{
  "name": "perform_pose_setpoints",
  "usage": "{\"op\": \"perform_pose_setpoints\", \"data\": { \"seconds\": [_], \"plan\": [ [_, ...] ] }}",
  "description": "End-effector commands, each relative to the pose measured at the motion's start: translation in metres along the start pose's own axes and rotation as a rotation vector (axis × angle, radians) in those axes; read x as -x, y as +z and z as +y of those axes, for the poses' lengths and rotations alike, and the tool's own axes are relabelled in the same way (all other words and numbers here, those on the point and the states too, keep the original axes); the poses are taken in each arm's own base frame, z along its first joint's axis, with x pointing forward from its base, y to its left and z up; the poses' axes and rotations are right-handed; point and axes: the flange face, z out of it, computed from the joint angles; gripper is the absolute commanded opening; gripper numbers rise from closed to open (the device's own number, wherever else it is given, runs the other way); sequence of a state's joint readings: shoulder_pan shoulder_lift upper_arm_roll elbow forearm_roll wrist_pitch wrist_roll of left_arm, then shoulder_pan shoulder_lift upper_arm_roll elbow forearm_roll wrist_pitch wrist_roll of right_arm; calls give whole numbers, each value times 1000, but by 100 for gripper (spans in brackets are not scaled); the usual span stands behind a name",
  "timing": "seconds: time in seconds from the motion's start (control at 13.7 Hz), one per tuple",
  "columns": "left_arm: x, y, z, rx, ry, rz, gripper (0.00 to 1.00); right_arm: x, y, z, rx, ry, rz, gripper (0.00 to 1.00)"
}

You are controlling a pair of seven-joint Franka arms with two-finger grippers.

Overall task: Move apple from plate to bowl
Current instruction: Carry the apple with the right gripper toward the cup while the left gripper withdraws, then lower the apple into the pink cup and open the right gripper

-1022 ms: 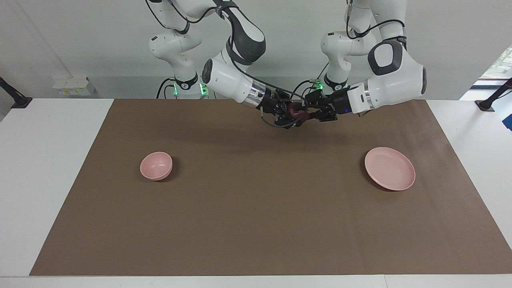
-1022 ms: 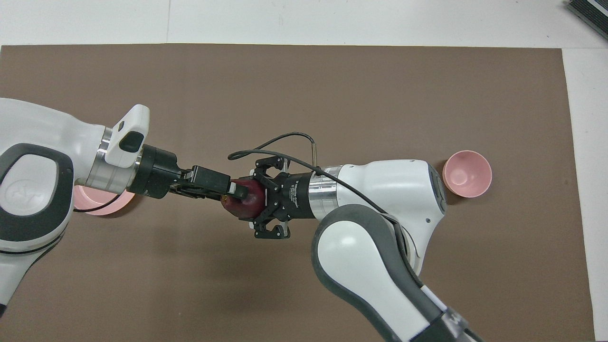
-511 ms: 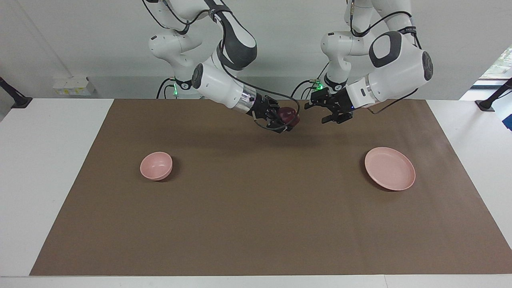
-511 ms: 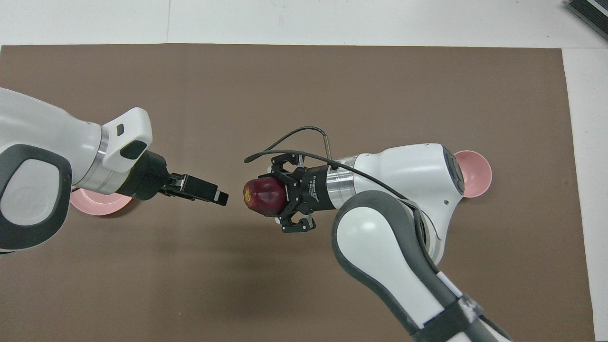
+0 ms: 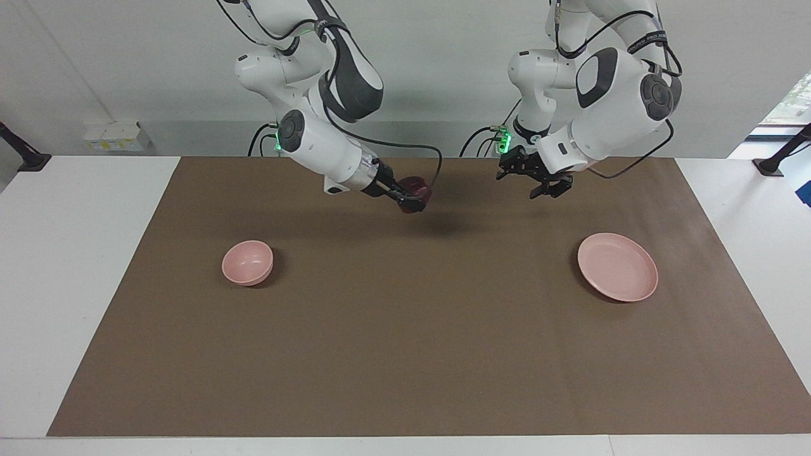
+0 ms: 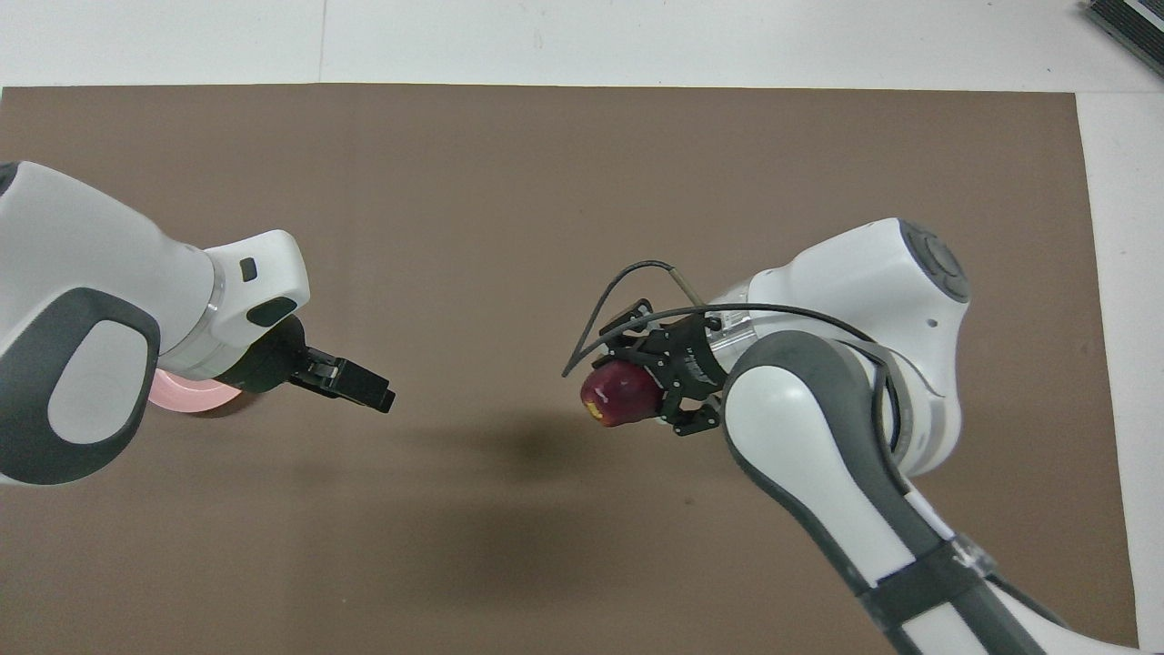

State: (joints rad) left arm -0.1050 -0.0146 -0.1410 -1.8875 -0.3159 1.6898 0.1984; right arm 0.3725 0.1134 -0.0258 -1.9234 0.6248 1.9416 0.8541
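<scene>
The dark red apple point(image 5: 415, 187) is held in my right gripper point(image 5: 413, 194), which is shut on it in the air over the brown mat, between the table's middle and the bowl's end. In the overhead view the apple point(image 6: 621, 397) shows its yellowish patch in the right gripper point(image 6: 641, 400). The small deep pink bowl point(image 5: 248, 262) stands on the mat toward the right arm's end; the right arm hides it in the overhead view. The flat pink plate point(image 5: 617, 275) lies bare toward the left arm's end, partly covered from above point(image 6: 186, 397). My left gripper point(image 5: 546, 185) hangs open and empty over the mat.
A brown mat point(image 5: 405, 354) covers most of the white table point(image 5: 76, 266). A small white box point(image 5: 115, 135) sits off the mat near the right arm's base. A dark object point(image 6: 1128, 25) lies at the table's corner farthest from the robots, at the right arm's end.
Both grippers met on the apple a second ago. The left gripper let go and drew back toward the plate's end. The right gripper carried the apple toward the bowl's end.
</scene>
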Motion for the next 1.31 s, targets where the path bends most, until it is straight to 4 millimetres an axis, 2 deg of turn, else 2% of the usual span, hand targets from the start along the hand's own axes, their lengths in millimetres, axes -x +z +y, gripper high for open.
{"op": "perform_pose_setpoints", "data": {
  "seconds": [0.0,0.15,0.37,0.44,0.51,0.58,0.66,0.95,1.02,1.17,1.24],
  "plan": [
    [-9,-9,-9,-197,42,42,100,-17,-30,24,147,-190,128,0],
    [-11,-14,-22,-240,29,70,100,-38,-42,35,260,-343,241,0],
    [-15,-26,-32,-369,44,111,100,-84,-68,68,432,-595,322,0],
    [-16,-31,-33,-375,33,134,100,-106,-82,84,462,-658,337,0],
    [-14,-44,-42,-375,3,160,100,-126,-96,98,460,-705,347,0],
    [-13,-71,-53,-374,-33,211,100,-142,-102,109,463,-729,344,0],
    [-13,-93,-52,-374,-42,243,100,-155,-97,115,463,-716,339,0],
    [7,-170,-41,-362,-106,297,100,-183,-87,113,456,-732,418,0],
    [15,-186,-37,-363,-113,289,100,-189,-83,114,458,-737,421,0],
    [31,-214,-47,-361,-152,302,100,-205,-77,127,479,-731,414,0],
    [35,-218,-49,-357,-163,292,100,-208,-75,132,485,-742,404,0]
  ]
}}
